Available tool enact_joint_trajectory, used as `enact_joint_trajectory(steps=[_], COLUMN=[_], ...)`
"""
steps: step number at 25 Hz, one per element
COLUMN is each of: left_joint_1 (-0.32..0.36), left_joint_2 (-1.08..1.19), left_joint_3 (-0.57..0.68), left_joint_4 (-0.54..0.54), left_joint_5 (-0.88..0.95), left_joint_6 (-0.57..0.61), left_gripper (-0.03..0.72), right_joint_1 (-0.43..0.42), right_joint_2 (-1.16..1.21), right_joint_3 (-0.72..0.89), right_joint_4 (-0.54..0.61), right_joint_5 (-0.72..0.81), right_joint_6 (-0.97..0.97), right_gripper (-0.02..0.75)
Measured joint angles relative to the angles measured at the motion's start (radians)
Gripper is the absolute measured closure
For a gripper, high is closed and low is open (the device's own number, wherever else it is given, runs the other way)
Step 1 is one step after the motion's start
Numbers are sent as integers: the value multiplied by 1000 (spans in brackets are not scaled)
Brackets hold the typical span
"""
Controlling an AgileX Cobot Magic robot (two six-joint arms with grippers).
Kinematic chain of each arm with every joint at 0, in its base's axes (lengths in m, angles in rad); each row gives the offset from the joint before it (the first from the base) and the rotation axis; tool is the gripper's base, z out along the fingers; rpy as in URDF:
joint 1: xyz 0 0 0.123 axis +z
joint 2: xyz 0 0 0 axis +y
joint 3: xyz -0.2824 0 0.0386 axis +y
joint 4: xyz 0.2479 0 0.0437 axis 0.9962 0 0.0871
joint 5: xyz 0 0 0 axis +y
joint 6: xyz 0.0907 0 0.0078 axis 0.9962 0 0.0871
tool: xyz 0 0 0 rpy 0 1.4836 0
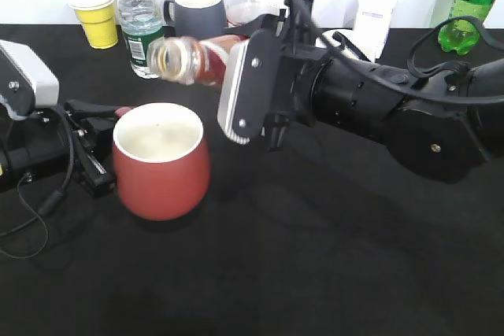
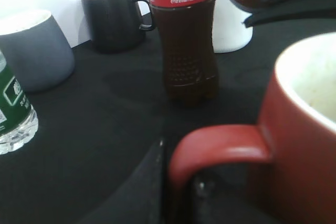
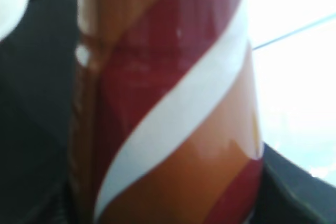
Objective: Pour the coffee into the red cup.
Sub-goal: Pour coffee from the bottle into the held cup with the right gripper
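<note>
1. Coffee bottle (image 1: pixel 193 60) judged light, rigid, slick-labelled; best held mid-body, as the right hand (image 1: pixel 252 96) clamped it.
2. Lay tipped near horizontal, open mouth above and just behind the red cup (image 1: pixel 161 161) held off the table (image 1: pixel 315 257).
3. Orange-brown, red and white label; looked near empty.
4. Left hand (image 2: pixel 181 192) gripping the cup handle.

The coffee (image 1: pixel 191 60) sits clamped in my right end effector (image 1: pixel 250 92), tipped onto its side with its open neck pointing away from the fingers, up above the far rim of the red cup. Its label shows orange-brown, dark red and a white diagonal stripe. The red cup (image 1: pixel 161 161) is held upright off the table, below the neck, in my left end effector (image 1: pixel 94 147), its handle turned toward that one, its white interior looking pale.
</note>
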Motion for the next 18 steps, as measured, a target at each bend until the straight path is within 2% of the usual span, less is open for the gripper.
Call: enact_joint_trajectory(steps=[8,18], left_joint_1=[0,0], left_joint_2=[0,0], left_joint_3=[0,0], left_joint_4=[51,51], left_joint_5=[-24,-55], left_joint_6=[1,1], left_gripper=[623,616], right_joint_1=[0,0], right_joint_2=[0,0], right_joint_3=[0,0], right_joint_4=[11,11], right_joint_5=[-76,-118], right_joint_6=[-186,-360], right_gripper=[209,209])
